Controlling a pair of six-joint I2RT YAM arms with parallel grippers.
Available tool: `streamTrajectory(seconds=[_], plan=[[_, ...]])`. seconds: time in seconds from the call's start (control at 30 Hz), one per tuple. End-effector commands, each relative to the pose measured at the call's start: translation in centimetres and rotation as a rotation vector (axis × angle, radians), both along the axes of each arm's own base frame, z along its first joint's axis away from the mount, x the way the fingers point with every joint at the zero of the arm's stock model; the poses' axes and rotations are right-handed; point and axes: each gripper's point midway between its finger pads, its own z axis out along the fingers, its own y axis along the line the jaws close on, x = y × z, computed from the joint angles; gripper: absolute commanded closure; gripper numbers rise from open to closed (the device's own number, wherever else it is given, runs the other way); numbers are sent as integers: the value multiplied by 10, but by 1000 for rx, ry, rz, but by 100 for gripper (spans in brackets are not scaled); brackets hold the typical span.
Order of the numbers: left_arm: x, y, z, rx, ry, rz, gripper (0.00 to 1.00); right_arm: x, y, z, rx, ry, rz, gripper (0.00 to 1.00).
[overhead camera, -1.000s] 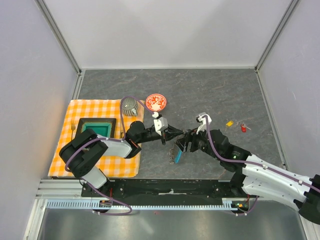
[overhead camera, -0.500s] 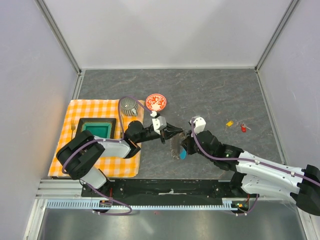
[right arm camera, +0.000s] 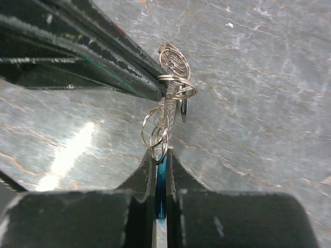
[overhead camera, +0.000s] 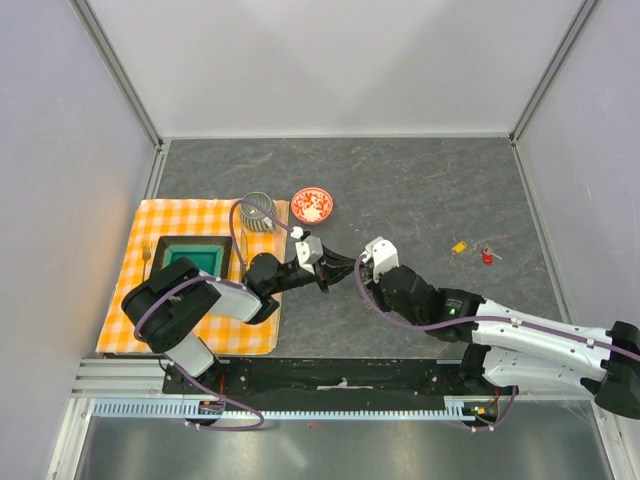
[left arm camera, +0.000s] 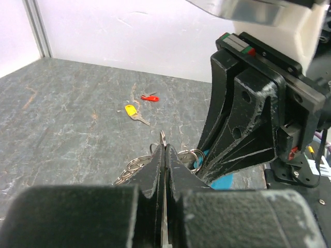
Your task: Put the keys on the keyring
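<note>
Grey marbled tabletop, pale lilac walls on three sides, aluminium corner posts, soft even light.

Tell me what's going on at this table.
Both arms meet mid-table, holding the keyring between them. The left gripper is shut on one of its metal rings; the right gripper is shut on its blue tag. The yellow key and red key lie loose on the table to the right, not yet on the ring.
</note>
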Motion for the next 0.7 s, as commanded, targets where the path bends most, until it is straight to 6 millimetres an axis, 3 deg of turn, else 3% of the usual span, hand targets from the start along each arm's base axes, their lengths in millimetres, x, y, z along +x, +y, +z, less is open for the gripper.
streamTrajectory(seconds=[0.0,0.13,0.2,0.23,0.3,0.37,0.53,0.6,0.63,0.67], plan=[[-12,10,16,-104,-53,-13,98,19,-14,46,-93,-222,-114,100],[-12,12,22,-110,-82,-4,98,16,-8,45,-151,-242,-82,97],[-14,14,21,-107,-83,-10,98,3,12,40,-99,-183,26,86],[-16,14,19,-103,-82,-13,98,-3,20,39,-62,-158,66,72],[-19,17,13,-88,-78,-16,98,-17,33,40,3,-110,150,63],[-23,19,7,-73,-73,-25,98,-22,34,44,42,-95,170,51],[-32,24,-8,-33,-82,-44,98,-28,27,77,163,-86,271,47],[-33,26,-11,-22,-89,-44,98,-10,15,78,167,-79,257,46],[-34,26,-13,-18,-90,-43,98,-14,19,77,190,-43,312,47],[-34,27,-14,-15,-89,-39,98,0,10,75,186,-33,274,47]])
